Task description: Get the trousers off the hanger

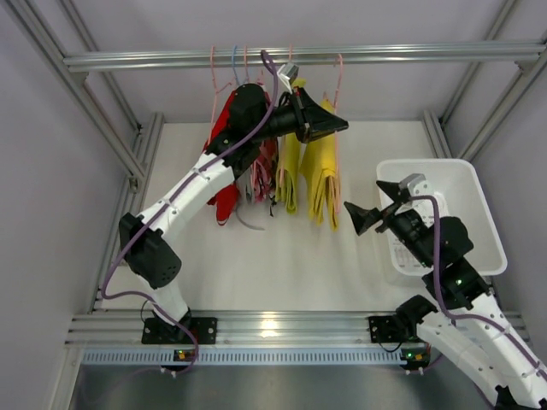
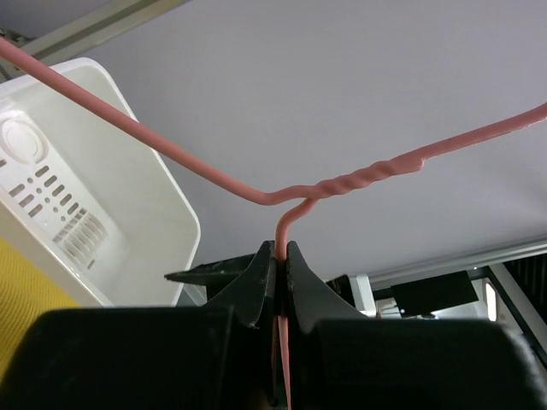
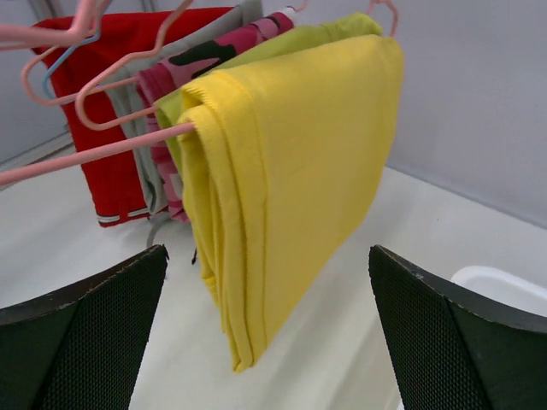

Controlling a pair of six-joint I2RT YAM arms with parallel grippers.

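Bright yellow trousers (image 3: 299, 171): draped over pink wire hanger (image 2: 342, 184), 12 o'clock; a sideways tug could catch the yellow-green trousers (image 1: 289, 175).
Right pincer (image 1: 369, 207): wide, empty, at their 4 o'clock.
Left pincer (image 2: 280, 252): clamped on hanger neck; wire may twist loose.

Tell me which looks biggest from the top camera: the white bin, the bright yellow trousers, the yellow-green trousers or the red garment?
1. white bin
2. bright yellow trousers
3. yellow-green trousers
The red garment is partly hidden behind the left arm, so I can't rank it fairly.
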